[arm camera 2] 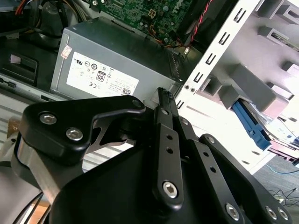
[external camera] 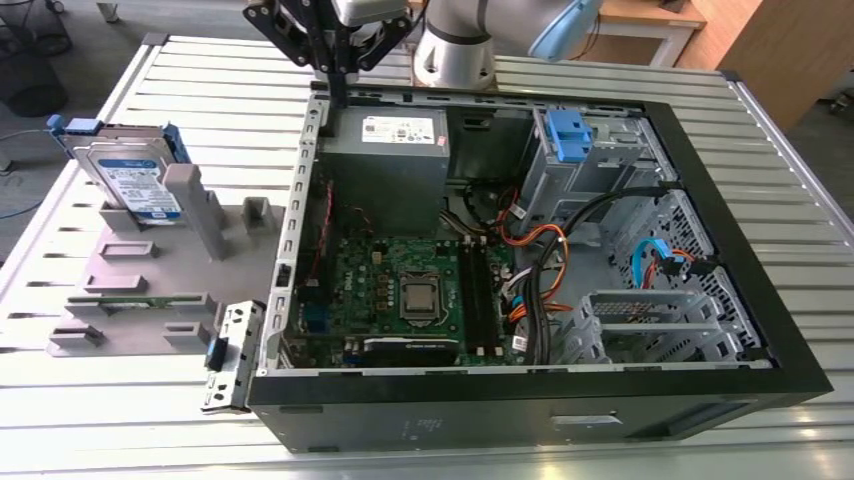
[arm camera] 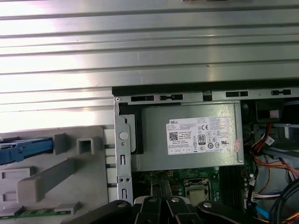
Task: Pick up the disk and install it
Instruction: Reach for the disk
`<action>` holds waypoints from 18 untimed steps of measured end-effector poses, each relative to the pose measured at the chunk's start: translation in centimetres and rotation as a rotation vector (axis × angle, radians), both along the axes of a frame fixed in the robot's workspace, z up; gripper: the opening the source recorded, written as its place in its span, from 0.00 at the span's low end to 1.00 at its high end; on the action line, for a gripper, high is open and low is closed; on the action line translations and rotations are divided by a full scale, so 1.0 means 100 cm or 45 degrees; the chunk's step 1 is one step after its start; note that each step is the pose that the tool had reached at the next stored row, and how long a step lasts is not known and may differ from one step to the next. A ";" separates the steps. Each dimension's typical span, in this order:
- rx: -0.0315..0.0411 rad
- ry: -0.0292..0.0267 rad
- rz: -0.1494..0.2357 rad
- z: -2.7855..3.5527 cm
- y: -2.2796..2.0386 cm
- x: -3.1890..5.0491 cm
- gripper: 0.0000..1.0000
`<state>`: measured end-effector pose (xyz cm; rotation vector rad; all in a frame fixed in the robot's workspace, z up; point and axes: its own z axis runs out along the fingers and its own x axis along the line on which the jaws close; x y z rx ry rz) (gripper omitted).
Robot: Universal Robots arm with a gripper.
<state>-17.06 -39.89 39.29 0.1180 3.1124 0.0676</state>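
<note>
Gripper (external camera: 334, 98) poised over the rear wall of the open computer case (external camera: 534, 395), just above the corner of the grey power-supply box (external camera: 387, 145). Fingers (arm camera 2: 161, 116) seemingly pressed together with nothing between them, the tips partly masked by the black linkage in both wrist views. No contact visible between fingers and case.

Disk (external camera: 127, 185) standing on edge in a slot of the grey fixture (external camera: 147, 285), on the slatted metal tabletop (external camera: 200, 75), at the exterior view's left of the case and well apart from the gripper. White-and-blue label turned toward the exterior camera; blue rails along its sides. Blue rail of the disk (arm camera: 23, 149) also seen in the first wrist view, beside the fixture's grey blocks.

Inside the case: green motherboard (external camera: 400, 290) beside the power-supply box, orange and black cables (external camera: 541, 250) toward the exterior view's right, blue plastic clip (external camera: 567, 135) in the metal drive bay near the far corner.
</note>
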 end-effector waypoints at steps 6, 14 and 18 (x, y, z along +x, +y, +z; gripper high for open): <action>0.0000 0.0001 0.000 0.0000 0.0000 -0.0019 0.11; -0.0001 0.0001 0.000 0.0000 0.0000 -0.0063 0.11; 0.0000 0.0000 0.000 -0.0001 0.0000 -0.0091 0.11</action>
